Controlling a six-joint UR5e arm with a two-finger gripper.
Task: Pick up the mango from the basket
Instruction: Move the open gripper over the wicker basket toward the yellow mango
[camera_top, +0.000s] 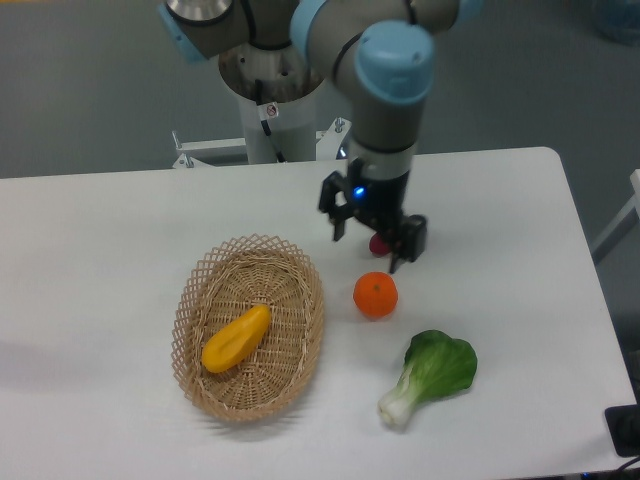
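Observation:
The yellow-orange mango (236, 338) lies slanted inside the tan wicker basket (300, 353) at the table's left centre. My gripper (368, 254) hangs open and empty above the table, to the upper right of the basket and well apart from the mango. It covers most of a purple sweet potato (378, 243), of which only a sliver shows between the fingers.
A round orange (375, 295) sits just below the gripper, right of the basket. A green bok choy (432, 373) lies at the front right. The arm's base column (272, 100) stands behind the table's far edge.

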